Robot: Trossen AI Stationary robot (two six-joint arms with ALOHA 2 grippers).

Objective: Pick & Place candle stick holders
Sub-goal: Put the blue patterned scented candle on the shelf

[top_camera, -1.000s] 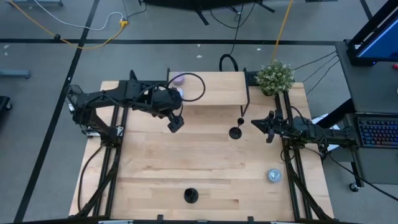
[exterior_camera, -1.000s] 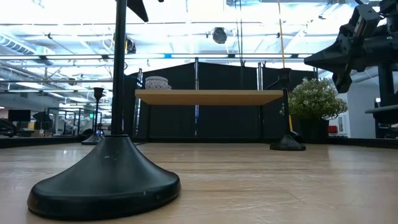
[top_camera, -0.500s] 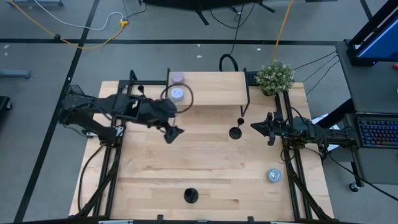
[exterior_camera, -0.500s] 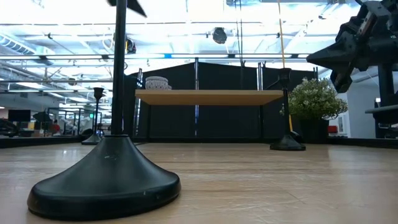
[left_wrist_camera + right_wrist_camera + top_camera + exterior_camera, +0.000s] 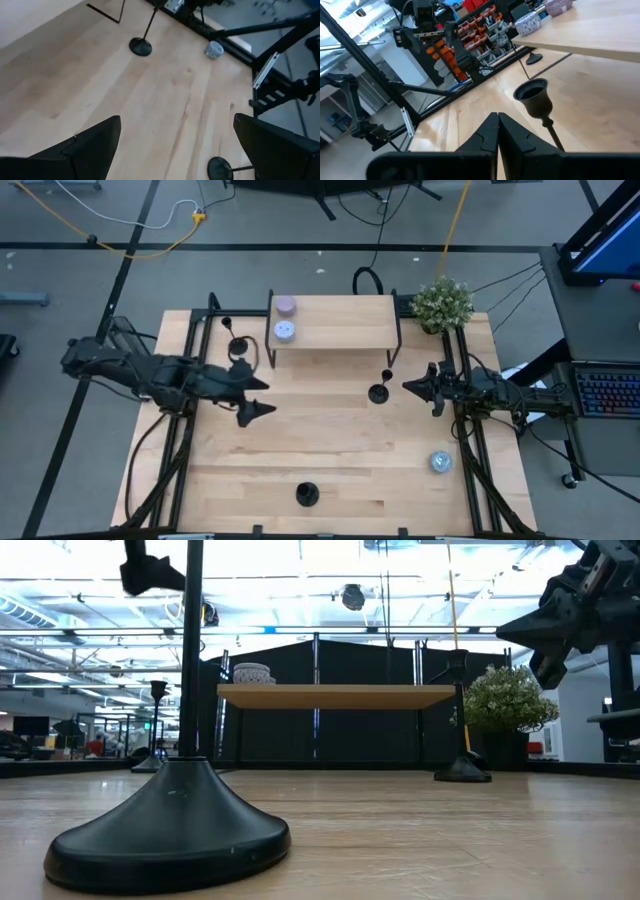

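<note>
Spreading wide over bare wood, left fingers (image 5: 95,145) empty, nothing between them. Left gripper (image 5: 252,397) hovering above the table (image 5: 330,460), left of centre, just in front of the raised wooden shelf (image 5: 340,320), arm reaching back to the table's left edge. Pressed together, right fingers (image 5: 497,137) pinching nothing. Right gripper (image 5: 410,385) hanging by the table's right side, pointing at a candle stick holder (image 5: 380,388) just beside it, cup top close ahead of the fingertips in the right wrist view, not touching.

Three candle stick holders upright on the table, well apart: the one near the right gripper, by the shelf's right leg; a second candle stick holder (image 5: 238,347) left of the shelf, beyond the left gripper; a third candle stick holder (image 5: 307,495) near the front edge, looming large in the low view. Two candle tins (image 5: 285,318) sitting on the shelf's left end, one behind the other. Another small round tin (image 5: 441,463) lying on the table's right front part. Potted plant (image 5: 442,303) standing at the far right corner.
</note>
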